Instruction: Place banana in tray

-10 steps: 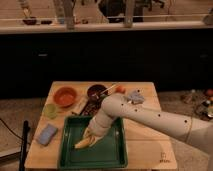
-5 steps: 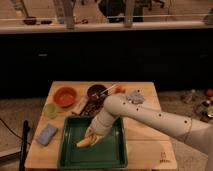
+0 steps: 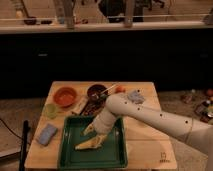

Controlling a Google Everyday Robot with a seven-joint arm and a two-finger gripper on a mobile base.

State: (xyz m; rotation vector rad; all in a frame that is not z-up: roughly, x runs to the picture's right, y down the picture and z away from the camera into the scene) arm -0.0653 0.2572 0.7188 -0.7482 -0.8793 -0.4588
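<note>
The dark-green tray (image 3: 116, 156) lies on the front half of the wooden table. The pale-yellow banana (image 3: 88, 144) lies inside it, left of centre, pointing from lower left to upper right. My gripper (image 3: 93, 132) comes in on the white arm from the right. It hangs over the tray, right at the banana's upper end and touching or nearly touching it. The arm hides the tray's back right part.
Behind the tray stand an orange bowl (image 3: 65, 96), a dark bowl (image 3: 96, 91) with a utensil, a green cup (image 3: 50, 110) and a brown packet (image 3: 89, 107). A small orange fruit (image 3: 120, 89) lies at the back. A blue sponge pad (image 3: 47, 134) lies left of the tray.
My gripper has opened at about the same spot over the tray, with the banana at its tip. The other objects have not moved.
</note>
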